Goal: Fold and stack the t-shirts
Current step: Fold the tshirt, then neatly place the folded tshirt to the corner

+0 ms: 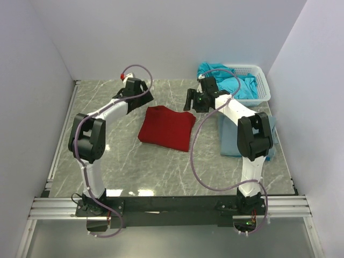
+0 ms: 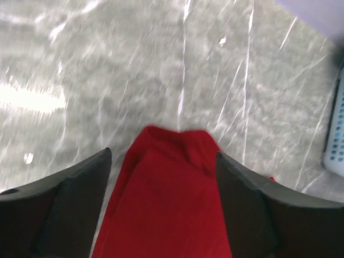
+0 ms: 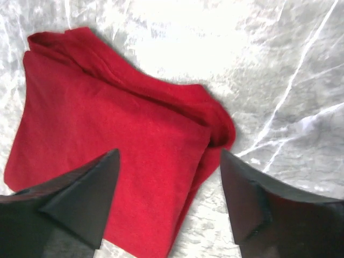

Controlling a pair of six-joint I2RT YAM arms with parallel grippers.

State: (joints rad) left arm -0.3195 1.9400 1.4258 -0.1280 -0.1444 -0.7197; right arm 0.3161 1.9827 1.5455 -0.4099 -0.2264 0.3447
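Black wedge fingers of right gripper (image 3: pixel 169 153) up close: spread apart, nothing pinched, over corner of dark red t-shirt (image 1: pixel 166 128). One red shirt, soft, folded to rough rectangle, mid-table. Left gripper (image 2: pixel 163 155) splayed wide too, over shirt's other end. One grey-blue t-shirt (image 1: pixel 230 141) flat at right. Turquoise t-shirts (image 1: pixel 243 85) crumpled in white lattice basket (image 1: pixel 264 91), count unclear. Grey veined marble table (image 1: pixel 134 161).

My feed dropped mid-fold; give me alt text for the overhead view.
A folded red shirt lies mid-table, with the left claw and right claw near its far corners. A grey-blue shirt lies under the right arm; turquoise shirts fill a white basket far right.
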